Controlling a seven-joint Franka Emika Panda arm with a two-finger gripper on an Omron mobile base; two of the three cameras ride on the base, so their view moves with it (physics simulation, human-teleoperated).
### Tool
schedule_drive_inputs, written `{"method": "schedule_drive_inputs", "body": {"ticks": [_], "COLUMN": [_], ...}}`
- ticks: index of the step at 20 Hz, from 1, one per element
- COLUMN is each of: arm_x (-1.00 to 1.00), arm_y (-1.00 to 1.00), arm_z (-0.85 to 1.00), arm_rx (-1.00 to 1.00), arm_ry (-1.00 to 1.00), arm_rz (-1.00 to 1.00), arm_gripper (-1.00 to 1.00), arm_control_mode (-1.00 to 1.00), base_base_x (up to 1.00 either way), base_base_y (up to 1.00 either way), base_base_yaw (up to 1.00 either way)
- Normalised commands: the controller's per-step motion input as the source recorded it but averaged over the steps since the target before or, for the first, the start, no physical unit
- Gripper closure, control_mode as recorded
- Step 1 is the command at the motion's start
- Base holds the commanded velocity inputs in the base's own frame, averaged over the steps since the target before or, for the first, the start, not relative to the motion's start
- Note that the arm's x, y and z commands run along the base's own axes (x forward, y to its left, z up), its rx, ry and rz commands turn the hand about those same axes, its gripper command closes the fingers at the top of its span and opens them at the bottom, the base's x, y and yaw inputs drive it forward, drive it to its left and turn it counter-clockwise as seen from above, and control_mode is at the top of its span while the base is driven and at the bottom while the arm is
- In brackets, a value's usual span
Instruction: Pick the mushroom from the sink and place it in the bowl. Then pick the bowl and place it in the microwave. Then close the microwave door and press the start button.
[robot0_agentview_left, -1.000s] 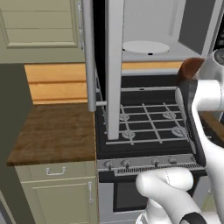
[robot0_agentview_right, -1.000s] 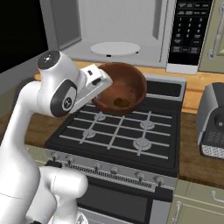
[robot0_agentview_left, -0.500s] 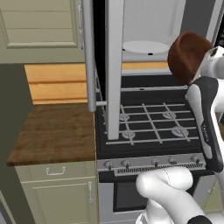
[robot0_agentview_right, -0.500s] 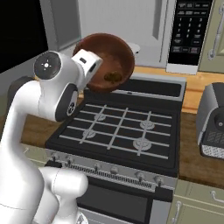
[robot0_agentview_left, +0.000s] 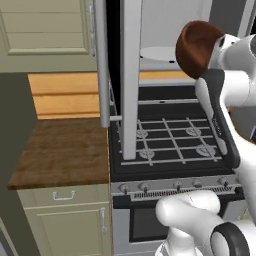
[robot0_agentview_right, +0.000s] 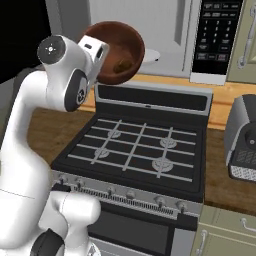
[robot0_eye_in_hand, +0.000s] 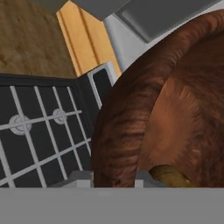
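My gripper (robot0_agentview_right: 102, 54) is shut on the rim of the dark reddish-brown bowl (robot0_agentview_right: 117, 52) and holds it tilted, high above the back of the stove. The brownish mushroom (robot0_agentview_right: 122, 65) lies inside the bowl; in the hand view the mushroom (robot0_eye_in_hand: 169, 176) sits low in the bowl (robot0_eye_in_hand: 170, 109), just past my gripper (robot0_eye_in_hand: 113, 180). In the left base view the bowl (robot0_agentview_left: 196, 42) hangs in front of the microwave (robot0_agentview_left: 165, 25), level with its white turntable (robot0_agentview_left: 156, 53). The microwave door (robot0_agentview_left: 131, 75) stands wide open, edge-on. The sink is out of view.
A black gas range (robot0_agentview_right: 135, 147) with grates lies below the bowl. The microwave's black control panel (robot0_agentview_right: 215, 35) is at the right. A wooden counter (robot0_agentview_left: 60, 150) lies left of the range, and a grey coffee machine stands to its right.
The arm has lifted the bowl from just over the stove's rear up to the height of the microwave opening, and the bowl has tipped more onto its side.
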Motion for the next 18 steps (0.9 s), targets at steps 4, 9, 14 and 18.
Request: {"method": "schedule_drive_inputs", "body": {"ticks": [4,9,14,18], "arm_x": [0.94,0.75,0.66,0.62], "arm_y": [0.05,0.0,0.0,0.0], "arm_z": [0.1,0.1,0.01,0.0], "arm_rx": [-0.07,-0.03,-0.03,-0.02], "arm_ry": [0.2,0.01,0.0,0.0], "arm_rz": [0.01,0.1,0.07,0.02], "arm_gripper": [1.0,1.0,1.0,1.0], "arm_control_mode": [-1.0,-1.0,-1.0,-1.0], "base_base_x": [0.0,0.0,0.0,0.0], "base_base_y": [0.0,0.0,0.0,0.0], "base_base_yaw": [0.0,0.0,0.0,0.0]}}
